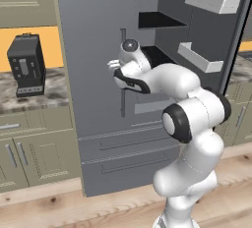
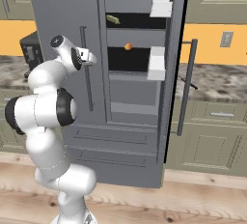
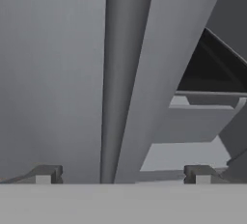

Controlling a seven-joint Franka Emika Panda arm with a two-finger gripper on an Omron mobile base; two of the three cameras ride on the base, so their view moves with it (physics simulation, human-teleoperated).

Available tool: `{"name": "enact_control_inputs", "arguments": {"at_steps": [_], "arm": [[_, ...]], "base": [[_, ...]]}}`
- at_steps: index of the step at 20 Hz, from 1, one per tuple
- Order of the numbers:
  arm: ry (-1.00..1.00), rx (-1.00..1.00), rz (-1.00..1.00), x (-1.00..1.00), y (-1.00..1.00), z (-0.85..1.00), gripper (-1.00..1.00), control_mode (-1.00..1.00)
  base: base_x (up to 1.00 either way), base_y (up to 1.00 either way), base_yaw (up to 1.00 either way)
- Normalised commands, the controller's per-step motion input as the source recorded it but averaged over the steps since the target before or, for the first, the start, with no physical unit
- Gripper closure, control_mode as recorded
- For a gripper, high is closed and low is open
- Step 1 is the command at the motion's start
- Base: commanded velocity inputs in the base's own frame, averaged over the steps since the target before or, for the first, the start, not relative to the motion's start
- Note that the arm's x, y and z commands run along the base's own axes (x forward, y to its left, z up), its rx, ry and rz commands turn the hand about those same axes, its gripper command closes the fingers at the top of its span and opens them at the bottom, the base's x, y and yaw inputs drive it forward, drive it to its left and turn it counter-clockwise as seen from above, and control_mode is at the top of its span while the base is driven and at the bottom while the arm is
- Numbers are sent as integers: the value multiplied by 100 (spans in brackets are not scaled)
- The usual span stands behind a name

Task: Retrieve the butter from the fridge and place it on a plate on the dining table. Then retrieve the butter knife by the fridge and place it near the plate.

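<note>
While the fridge stands with its right door swung open, the butter lies on an upper shelf inside, above an orange ball. Jaws are spread wide and empty, straddling the closed left door's bar handle. A dark coffee machine sits on the counter.

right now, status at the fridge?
Tool open, empty, its tips astride the closed left door's handle. Fridge right door open; butter on the upper shelf. Left door edge between tool and shelves.
</note>
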Motion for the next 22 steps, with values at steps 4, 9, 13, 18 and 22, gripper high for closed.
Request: {"name": "enact_control_inputs", "arguments": {"at_steps": [4,9,13,18,22], "arm": [[-15,0,0,46,0,0,-100,-100],[-2,0,0,53,0,0,-100,-100],[0,0,-2,54,2,0,-100,-100],[0,0,-2,50,0,0,-100,-100],[0,0,0,41,0,0,100,-100]], "base": [[0,0,0],[0,0,0],[0,0,0],[0,0,0],[0,0,0]]}}
